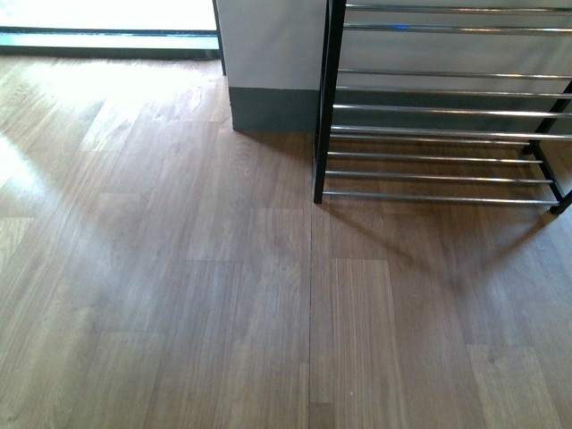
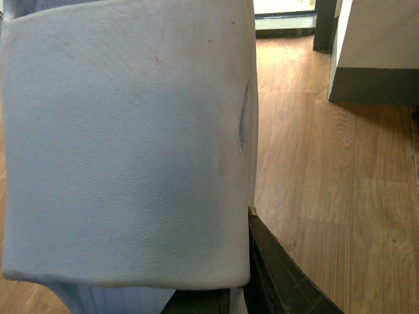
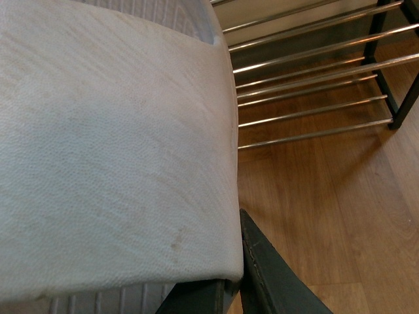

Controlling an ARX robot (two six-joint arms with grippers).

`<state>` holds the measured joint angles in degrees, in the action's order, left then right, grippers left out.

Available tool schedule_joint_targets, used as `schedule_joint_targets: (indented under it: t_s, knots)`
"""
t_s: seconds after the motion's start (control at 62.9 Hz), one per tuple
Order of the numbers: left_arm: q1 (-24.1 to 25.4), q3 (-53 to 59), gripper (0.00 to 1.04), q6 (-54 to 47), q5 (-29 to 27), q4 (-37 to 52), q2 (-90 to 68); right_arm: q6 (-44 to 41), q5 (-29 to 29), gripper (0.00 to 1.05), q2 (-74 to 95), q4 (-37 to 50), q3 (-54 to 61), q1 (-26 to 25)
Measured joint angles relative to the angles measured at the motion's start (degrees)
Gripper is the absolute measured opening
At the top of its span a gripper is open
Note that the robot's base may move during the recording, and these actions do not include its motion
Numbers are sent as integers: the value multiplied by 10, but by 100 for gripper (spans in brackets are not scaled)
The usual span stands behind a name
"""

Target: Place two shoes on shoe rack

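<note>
1. A pale blue slide [image 2: 124,144] fills the left wrist view. It hangs well above the wooden floor [image 1: 179,295], and the left tool [image 2: 226,294] looks clenched on its lower edge, with one dark finger [image 2: 281,275] showing beside the strap.
2. The second slide [image 3: 111,150] fills the right wrist view in the same way. The right tool [image 3: 226,294] appears to be grasping it from below, and chrome bars show just beyond its strap.
3. In the front view the shoe rack [image 1: 447,133] stands at the far right against the grey wall [image 1: 268,54]. The tiers in view carry no shoes, and neither arm nor slide enters this picture.
4. Both shoes look lifted and neither is on the rack, so the placing is not yet done.
5. One risk is the view itself. Each slide blocks most of its wrist camera, so a tool could misjudge a tier and knock a bar or the black frame post [image 1: 326,98].
6. The bars are another risk. They are thin with open gaps between them, so a slide set down tilted or across too few of them could tip through and drop to the floor.
7. The grip is a third risk. Each hold seems to sit near an edge, so a quick swing toward the rack could make the soft rubber twist or slip out.
8. The arms could also crowd each other if both aim for the same stretch of tier.
</note>
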<state>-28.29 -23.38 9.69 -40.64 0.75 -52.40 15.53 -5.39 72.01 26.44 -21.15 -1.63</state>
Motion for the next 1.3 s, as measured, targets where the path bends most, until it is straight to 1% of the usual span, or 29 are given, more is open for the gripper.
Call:
schedule_joint_targets:
  t_s: [1.303]
  knots:
    - [0,1,2,0,1,0,0,0,0,1,-1,0,0,0]
